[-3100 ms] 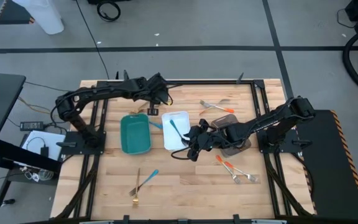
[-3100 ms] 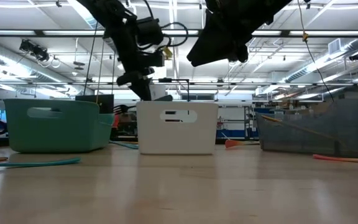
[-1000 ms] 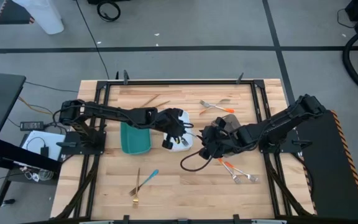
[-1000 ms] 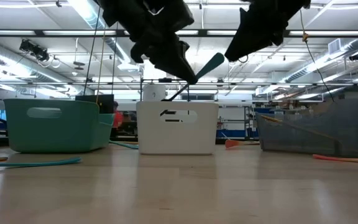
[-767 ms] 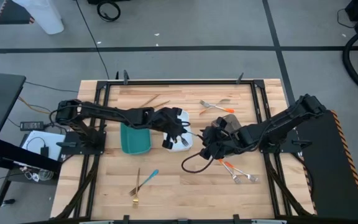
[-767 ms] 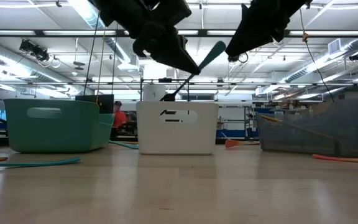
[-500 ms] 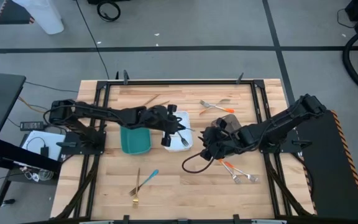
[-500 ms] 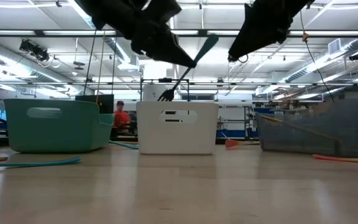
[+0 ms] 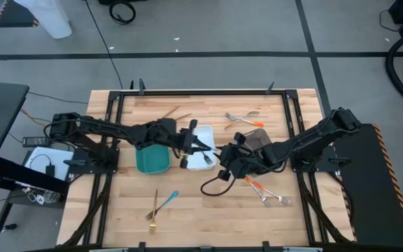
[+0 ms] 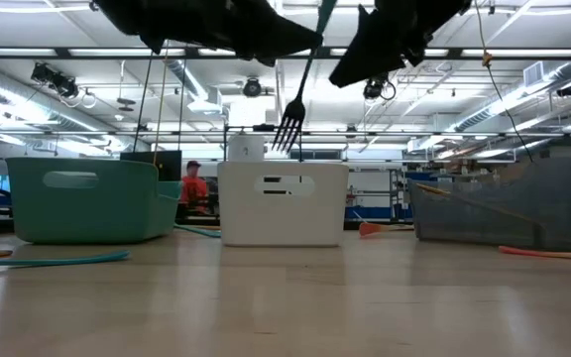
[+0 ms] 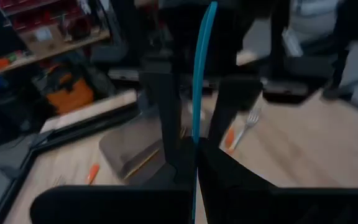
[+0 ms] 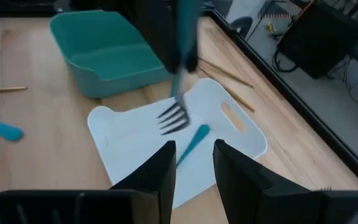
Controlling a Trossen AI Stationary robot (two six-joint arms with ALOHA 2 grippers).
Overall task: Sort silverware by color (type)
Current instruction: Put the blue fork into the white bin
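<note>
Here, farthest to the left gripper's [image 9: 191, 143] outer side, sits the teal tray [image 9: 152, 159], and nothing can be made out inside it. Directly under that gripper is the white tray [image 9: 205, 158], where one blue-handled utensil [image 12: 192, 140] lies flat on the floor of the tray. The left gripper is clamped tight on a blue-handled fork [image 10: 299, 94], pinching the handle so the fork hangs nearly upright above the white tray, its long axis close to vertical, handle up and tines [image 10: 287, 128] pointing down toward the tray's rim without touching it. Just beyond the left gripper, across the white tray, the right gripper [image 9: 224, 158] hovers with its fingers [image 12: 156, 175] parted about a quarter of the way and nothing between them. Past the right gripper lies the grey-brown tray [image 9: 260, 141]; its contents cannot be told. On the bare table [image 9: 208, 203], on the near side of the left gripper, a blue-handled piece [image 9: 167, 201] and a gold piece [image 9: 154, 208] lie crossed. Beside the right gripper lie two orange-handled forks [image 9: 263, 190], and beyond the grey-brown tray two more pieces [image 9: 242, 117], one with an orange handle.
</note>
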